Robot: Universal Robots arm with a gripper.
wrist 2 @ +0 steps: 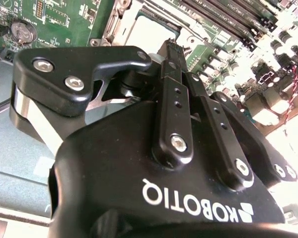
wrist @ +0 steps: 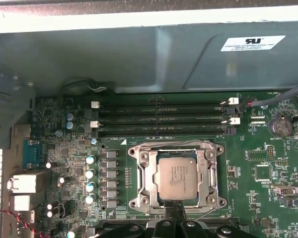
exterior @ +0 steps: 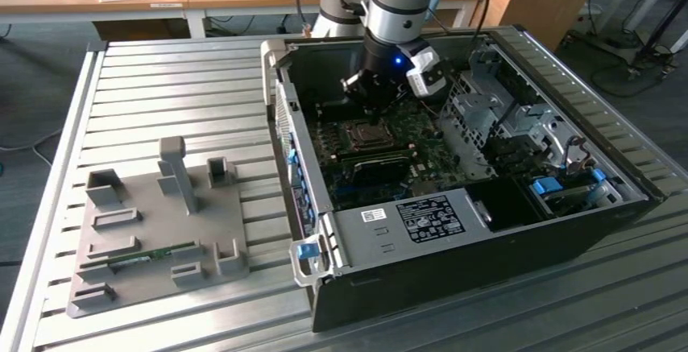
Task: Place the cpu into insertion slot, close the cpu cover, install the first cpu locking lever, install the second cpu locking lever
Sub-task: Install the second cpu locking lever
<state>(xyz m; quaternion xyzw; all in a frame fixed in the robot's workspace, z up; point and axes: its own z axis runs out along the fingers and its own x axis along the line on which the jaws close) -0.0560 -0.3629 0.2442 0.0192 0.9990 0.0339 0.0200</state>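
Black hand [wrist: 175, 208] at silvery square cpu [wrist: 179, 177]

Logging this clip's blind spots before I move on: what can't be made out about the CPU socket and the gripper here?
- Gripper fingertips: in the first wrist view they cover the cpu cover's near edge, so contact there is hidden.
- Locking levers: too thin in the first wrist view to tell latched from free.
- cpu: in the second wrist view the gripper's body hides most of the socket.
- Exterior view: the arm overhangs the socket; details too small.
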